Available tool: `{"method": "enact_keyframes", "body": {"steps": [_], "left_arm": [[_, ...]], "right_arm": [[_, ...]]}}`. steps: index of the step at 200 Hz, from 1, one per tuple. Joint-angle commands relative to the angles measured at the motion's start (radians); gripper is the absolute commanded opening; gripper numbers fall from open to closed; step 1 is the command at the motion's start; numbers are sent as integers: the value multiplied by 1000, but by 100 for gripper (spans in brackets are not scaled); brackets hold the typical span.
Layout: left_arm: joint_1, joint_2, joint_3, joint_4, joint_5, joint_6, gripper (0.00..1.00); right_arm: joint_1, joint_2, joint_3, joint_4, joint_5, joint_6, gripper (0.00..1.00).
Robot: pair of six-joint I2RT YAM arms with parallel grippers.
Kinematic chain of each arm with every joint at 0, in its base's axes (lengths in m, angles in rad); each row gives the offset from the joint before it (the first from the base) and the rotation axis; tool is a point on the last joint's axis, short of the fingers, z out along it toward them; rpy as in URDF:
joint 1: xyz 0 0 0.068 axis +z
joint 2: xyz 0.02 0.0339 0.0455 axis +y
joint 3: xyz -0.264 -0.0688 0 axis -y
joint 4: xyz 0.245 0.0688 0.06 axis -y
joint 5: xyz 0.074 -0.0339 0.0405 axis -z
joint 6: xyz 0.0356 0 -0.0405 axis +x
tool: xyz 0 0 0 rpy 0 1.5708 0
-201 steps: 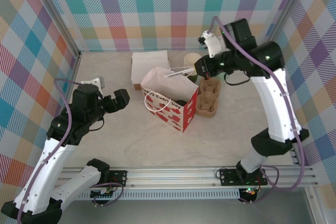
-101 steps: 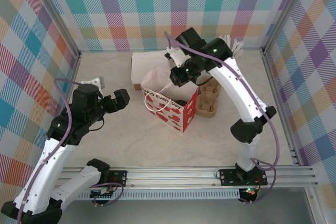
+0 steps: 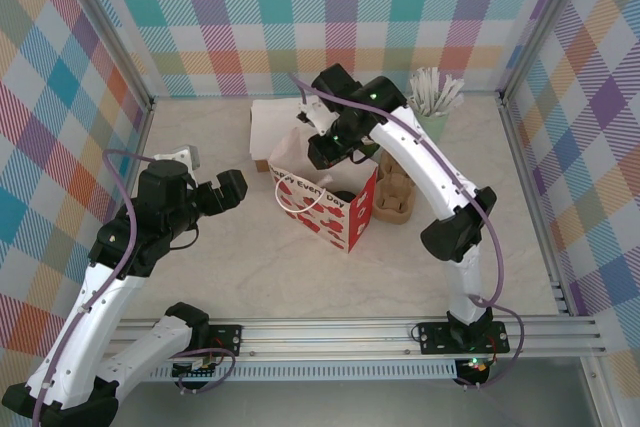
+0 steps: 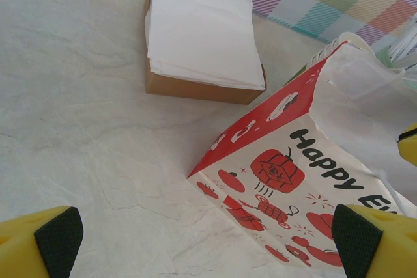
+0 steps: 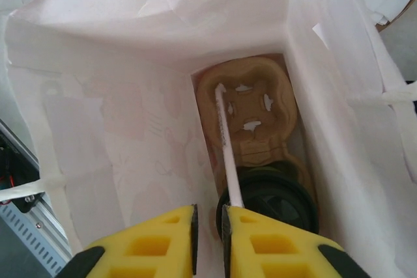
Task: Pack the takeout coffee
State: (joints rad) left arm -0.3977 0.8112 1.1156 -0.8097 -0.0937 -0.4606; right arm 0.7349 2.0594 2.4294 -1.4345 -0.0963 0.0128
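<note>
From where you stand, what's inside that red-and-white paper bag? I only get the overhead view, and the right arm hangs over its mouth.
Observer: At the bottom of the red-and-white paper bag lies a brown moulded-pulp cup carrier.
Operator: Any drink in it?
Observer: Yes, a cup with a round black plastic lid sits in the pocket nearest the right pincer; the other pocket holds no cup.
Operator: And the pincer itself?
Observer: It hangs above that cup, and a thin white stick runs from beside its yellow fingers down to the carrier.

paper bag (image 4: 280,167), printed "Happy Every Day"
</note>
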Motion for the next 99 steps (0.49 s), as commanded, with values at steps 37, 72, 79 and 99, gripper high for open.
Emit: {"method": "enact_keyframes", "body": {"steps": [37, 72, 79, 99], "left_arm": [[-3, -12, -18, 19, 18, -19, 100], [2, 23, -11, 20, 34, -23, 100], [6, 38, -6, 17, 44, -22, 100], [41, 75, -9, 57, 142, -23, 100]], "right_arm": [[3, -47, 93, -4, 89, -26, 50], [0, -148, 80, 1, 181, -31, 62], [0, -175, 64, 7, 202, -28, 65], [-3, -273, -23, 54, 266, -23, 71]]}}
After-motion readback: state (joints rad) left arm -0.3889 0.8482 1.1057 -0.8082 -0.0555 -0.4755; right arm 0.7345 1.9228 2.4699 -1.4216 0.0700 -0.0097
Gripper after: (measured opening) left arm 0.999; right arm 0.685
